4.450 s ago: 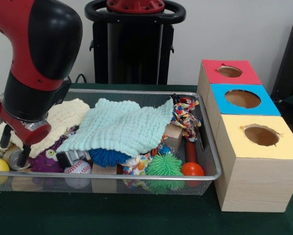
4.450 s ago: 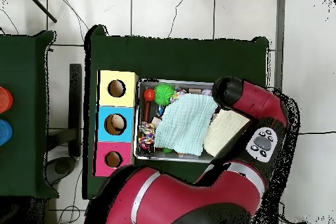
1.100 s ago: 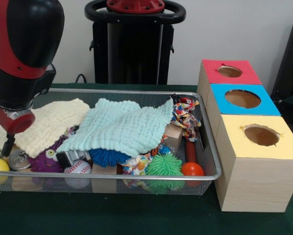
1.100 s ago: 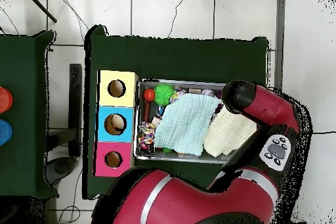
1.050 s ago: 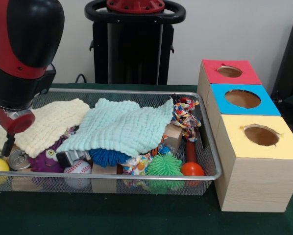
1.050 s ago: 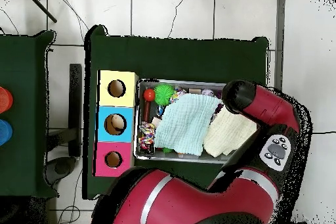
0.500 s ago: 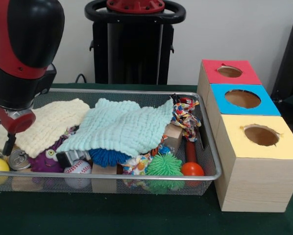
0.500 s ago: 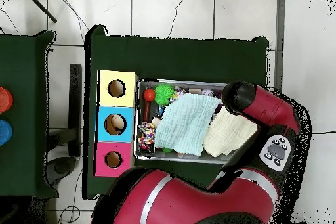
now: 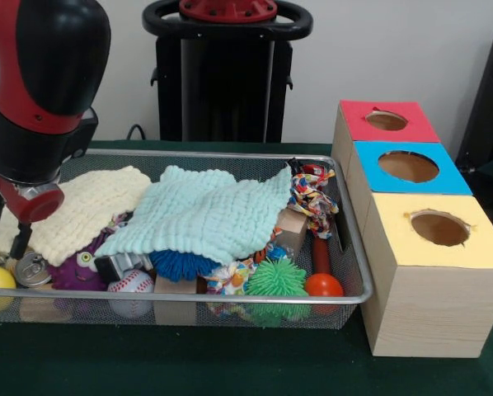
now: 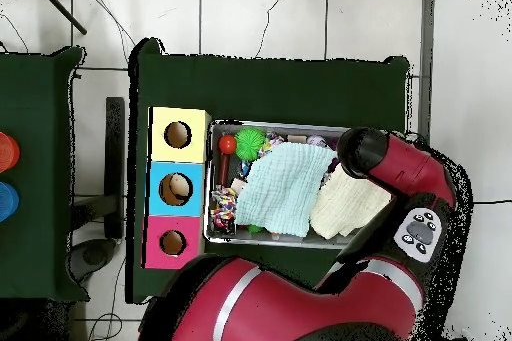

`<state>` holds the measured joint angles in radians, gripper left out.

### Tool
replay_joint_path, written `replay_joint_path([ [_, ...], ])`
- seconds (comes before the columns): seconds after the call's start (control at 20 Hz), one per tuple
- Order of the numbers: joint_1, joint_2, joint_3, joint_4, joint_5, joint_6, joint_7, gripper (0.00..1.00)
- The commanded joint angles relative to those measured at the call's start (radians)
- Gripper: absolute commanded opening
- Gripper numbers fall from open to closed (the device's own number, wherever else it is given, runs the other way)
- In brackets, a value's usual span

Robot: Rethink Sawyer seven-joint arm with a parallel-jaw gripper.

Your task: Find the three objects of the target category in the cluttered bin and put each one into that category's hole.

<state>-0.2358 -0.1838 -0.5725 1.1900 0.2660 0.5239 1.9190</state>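
Wire-mesh cluttered bin [image 9: 230,155] holds cloths, balls, toys.
Gripper [image 9: 6,235] fingers spread over a can [image 9: 30,268]; green table [image 9: 189,363].

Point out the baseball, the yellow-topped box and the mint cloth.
baseball [image 9: 132,286]: front view, on its white leather above the bin rim.
yellow-topped box [image 9: 457,252]: front view, on its yellow top near the front edge.
mint cloth [image 9: 205,210]: front view, middle of the cloth.

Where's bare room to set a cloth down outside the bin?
The green table in front of the cluttered bin is bare along its near rim. Inside, two cloths, the mint one and the cream one, cover packed toys; the gripper hangs at the can end.
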Motion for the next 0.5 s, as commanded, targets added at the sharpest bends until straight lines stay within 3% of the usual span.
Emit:
replay_joint_path([
  [0.05, 0.013, -0.003, 0.133, 0.066, 0.019, 0.008, 0.165, 1.0],
  [0.5, 0.028, 0.003, 0.131, 0.061, 0.027, 0.004, 0.179, 1.0],
])
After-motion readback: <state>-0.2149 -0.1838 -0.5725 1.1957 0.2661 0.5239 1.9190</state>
